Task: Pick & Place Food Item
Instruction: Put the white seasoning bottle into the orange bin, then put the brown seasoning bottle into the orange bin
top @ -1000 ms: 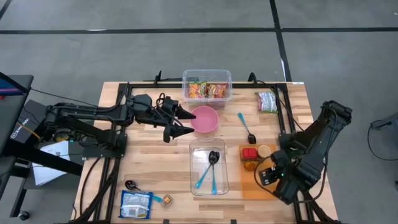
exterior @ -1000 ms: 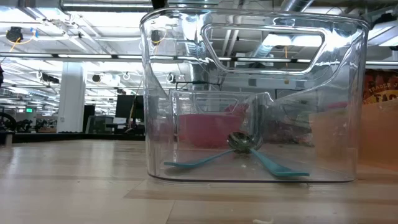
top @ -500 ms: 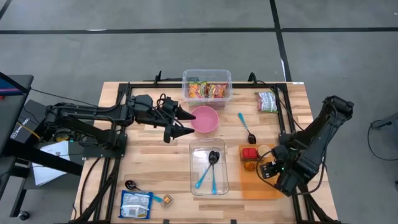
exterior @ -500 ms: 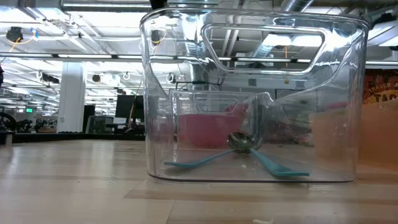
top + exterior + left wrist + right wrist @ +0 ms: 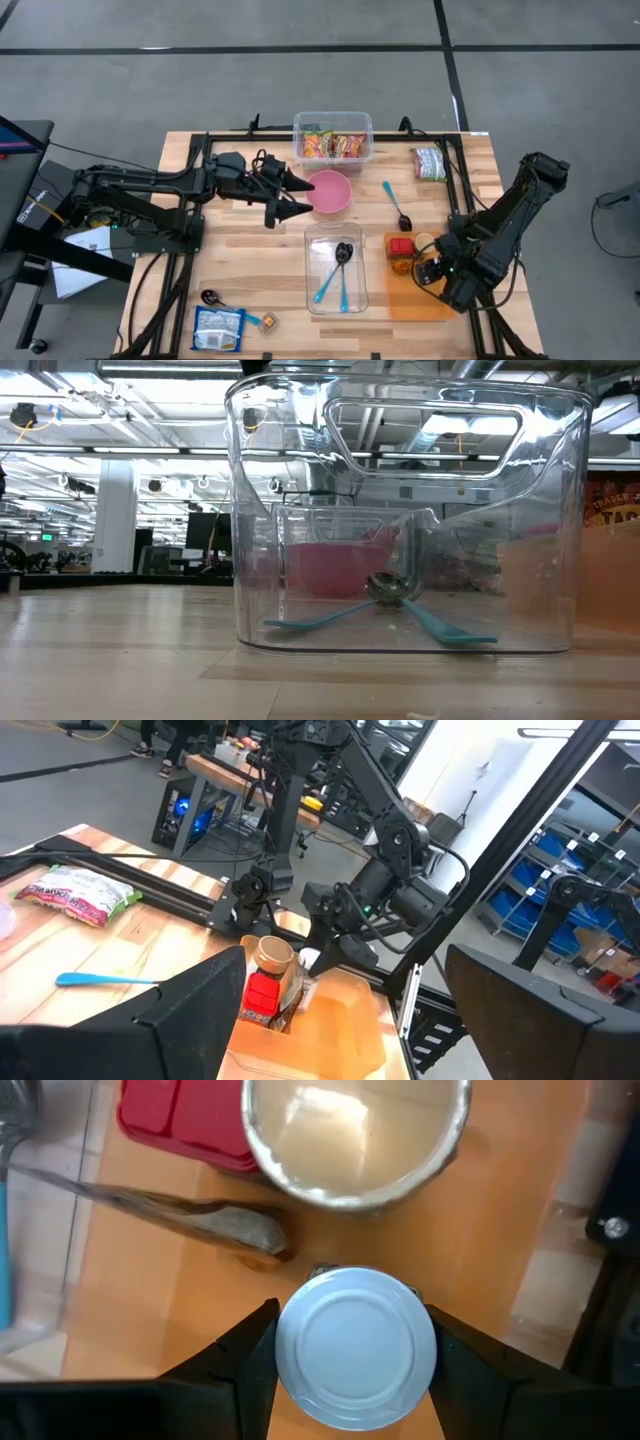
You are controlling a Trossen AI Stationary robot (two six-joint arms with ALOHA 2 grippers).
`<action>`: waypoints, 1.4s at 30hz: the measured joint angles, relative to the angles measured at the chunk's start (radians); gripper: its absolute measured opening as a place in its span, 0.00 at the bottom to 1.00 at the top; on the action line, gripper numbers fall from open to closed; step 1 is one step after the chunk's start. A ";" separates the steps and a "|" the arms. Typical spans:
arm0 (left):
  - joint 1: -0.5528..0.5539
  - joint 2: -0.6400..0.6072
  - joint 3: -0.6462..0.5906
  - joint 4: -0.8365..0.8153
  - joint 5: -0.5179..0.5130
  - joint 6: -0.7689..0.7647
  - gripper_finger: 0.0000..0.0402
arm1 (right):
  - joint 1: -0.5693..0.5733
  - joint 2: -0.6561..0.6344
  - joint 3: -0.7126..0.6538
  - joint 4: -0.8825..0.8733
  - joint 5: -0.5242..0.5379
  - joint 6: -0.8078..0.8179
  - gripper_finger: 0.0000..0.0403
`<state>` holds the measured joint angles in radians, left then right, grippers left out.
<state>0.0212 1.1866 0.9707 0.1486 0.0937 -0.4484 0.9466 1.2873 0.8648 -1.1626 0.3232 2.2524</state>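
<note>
My right gripper (image 5: 431, 273) points down over the orange board (image 5: 420, 300) at the table's near right. It is shut on a small can with a pale blue lid (image 5: 355, 1345). Just beyond it on the board stand a red box (image 5: 400, 245), which also shows in the right wrist view (image 5: 180, 1120), and a wider tan-topped can (image 5: 355, 1130). A brown item (image 5: 235, 1230) lies beside them. My left gripper (image 5: 303, 197) is open and empty, hovering next to the pink bowl (image 5: 329, 192). My right gripper pinches the small can by the two opposite sides of its round wall, just under the lid's rim (image 5: 285, 1350). The fingers (image 5: 250, 1355) come from above, pointing down. The can stays upright, lid up. I cannot tell whether its base rests on the orange board.
A clear bin (image 5: 336, 268) with teal and black spoons stands left of the board and fills the low view (image 5: 405, 510). A clear bin of snack packets (image 5: 333, 138) is at the far edge. A snack bag (image 5: 429, 162), a teal spoon (image 5: 395, 205) and a blue packet (image 5: 218, 328) lie about.
My right gripper has moved a little toward the table's far edge, closer to the red box and the tan-topped can, and has then held still.
</note>
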 joint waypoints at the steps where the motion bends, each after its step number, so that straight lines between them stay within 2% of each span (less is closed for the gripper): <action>1: 0.000 0.000 0.000 0.000 0.000 -0.002 0.84 | 0.000 -0.001 -0.002 0.002 0.003 0.000 0.48; 23: 0.000 0.000 0.000 -0.001 0.000 -0.005 0.84 | -0.022 0.000 -0.005 0.027 0.072 -0.049 0.49; 25: 0.000 0.000 0.000 -0.002 0.000 -0.005 0.84 | -0.023 0.000 -0.005 0.028 0.072 -0.053 0.56; 29: 0.000 0.000 0.000 -0.003 0.000 -0.005 0.84 | -0.031 0.000 -0.005 0.024 0.075 -0.061 0.80; 32: 0.000 0.000 0.000 -0.003 0.000 -0.005 0.84 | -0.035 0.000 -0.005 0.017 0.075 -0.061 0.89; 36: 0.000 0.000 0.000 -0.003 0.000 -0.005 0.84 | -0.036 0.000 -0.005 0.007 0.074 -0.064 0.92; 42: 0.000 0.000 0.000 -0.003 0.000 -0.005 0.84 | -0.033 -0.006 -0.001 -0.001 0.086 -0.064 0.88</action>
<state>0.0212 1.1866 0.9707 0.1455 0.0940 -0.4534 0.9133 1.2815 0.8640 -1.1641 0.4092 2.1883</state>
